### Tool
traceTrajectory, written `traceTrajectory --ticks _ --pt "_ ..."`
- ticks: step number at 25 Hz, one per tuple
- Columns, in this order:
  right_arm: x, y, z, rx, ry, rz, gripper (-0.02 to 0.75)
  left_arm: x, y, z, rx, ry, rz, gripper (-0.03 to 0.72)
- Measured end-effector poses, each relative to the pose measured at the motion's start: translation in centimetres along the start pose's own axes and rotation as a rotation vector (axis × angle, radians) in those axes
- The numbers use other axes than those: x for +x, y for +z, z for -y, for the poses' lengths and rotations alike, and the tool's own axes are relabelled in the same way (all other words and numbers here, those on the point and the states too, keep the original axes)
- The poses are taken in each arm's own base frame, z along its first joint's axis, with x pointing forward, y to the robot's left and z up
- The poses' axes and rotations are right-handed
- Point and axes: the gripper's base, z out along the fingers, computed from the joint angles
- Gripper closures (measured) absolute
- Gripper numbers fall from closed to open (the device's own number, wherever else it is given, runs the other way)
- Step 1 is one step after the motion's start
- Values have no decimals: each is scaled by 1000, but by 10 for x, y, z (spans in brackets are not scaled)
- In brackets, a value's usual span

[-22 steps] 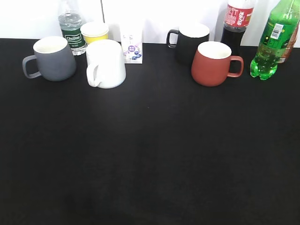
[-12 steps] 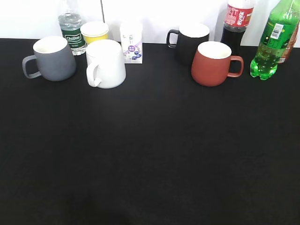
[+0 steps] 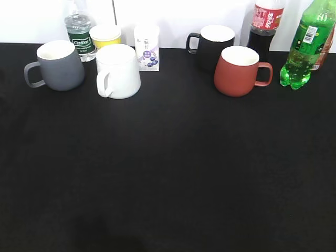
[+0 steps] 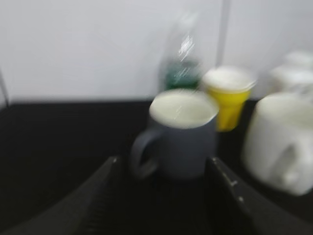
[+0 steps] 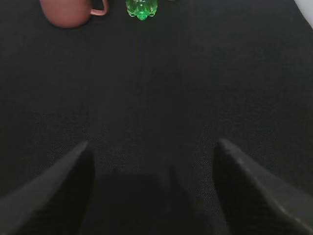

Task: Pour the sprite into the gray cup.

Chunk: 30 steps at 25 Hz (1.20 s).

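Green translucent plastic: sprite [image 5: 142,8] upright on bench [image 5: 156,98], far ahead of right pincer [image 5: 151,196], jaws spread, empty. Likely thin-walled, slippery; grip mid-body, gently. Gray cup [image 4: 183,137] just ahead of left pincer [image 4: 161,196], jaws apart, empty.

Little has changed, and mostly the light. Along the far edge of the desk [image 3: 168,173], glare from the pale wall has eased. The small white carton [image 3: 147,51], whose top was washed out into the wall at first, now shows its full outline. The white rim of the black mug [image 3: 214,47] stands out more clearly too. Toward the far left corner, the gray cup [image 3: 56,65], the white mug [image 3: 118,71] and the yellow cup [image 3: 105,35] sit a hair further left in the exterior view. The shift is too slight to tell whether things or camera moved.
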Motion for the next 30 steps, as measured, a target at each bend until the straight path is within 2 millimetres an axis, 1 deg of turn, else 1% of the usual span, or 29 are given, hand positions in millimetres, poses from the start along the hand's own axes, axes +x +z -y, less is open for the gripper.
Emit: traceTrajectory --ticks 1,3,6,8,11,12,15,18,19,20,21,24,25,26,28,30 --pt "0 0 0 0 0 0 164 18 14 -4 -20 -14 -53 281" --pt "0 0 0 0 0 0 164 31 42 -10 -37 -22 -69 281" --pt "0 0 0 0 0 0 164 36 88 -14 -41 -25 -52 289" --pt "0 0 0 0 0 0 164 41 113 -18 -50 -26 -61 345" --pt "0 0 0 0 0 0 164 44 137 -32 -83 -22 -71 429" --pt "0 0 0 0 0 0 164 45 143 -36 -82 -14 -71 446" --pt "0 0 0 0 0 0 164 48 164 -40 -52 19 -60 454" --pt "0 0 0 0 0 0 164 48 188 -40 -3 61 -29 459" --pt "0 0 0 0 0 0 164 47 192 -40 9 71 -25 493" --pt "0 0 0 0 0 0 164 46 193 -40 17 81 -23 573" --pt "0 0 0 0 0 0 164 46 194 -41 28 93 -20 589" --pt "0 0 0 0 0 0 164 45 193 -40 40 101 -10 590" --pt "0 0 0 0 0 0 164 43 189 -38 46 108 -12 591" --pt "0 0 0 0 0 0 164 37 181 -37 52 115 -8 593" --pt "0 0 0 0 0 0 164 17 158 -32 60 123 39 594" --pt "0 0 0 0 0 0 164 -1 121 -23 88 144 70 595"
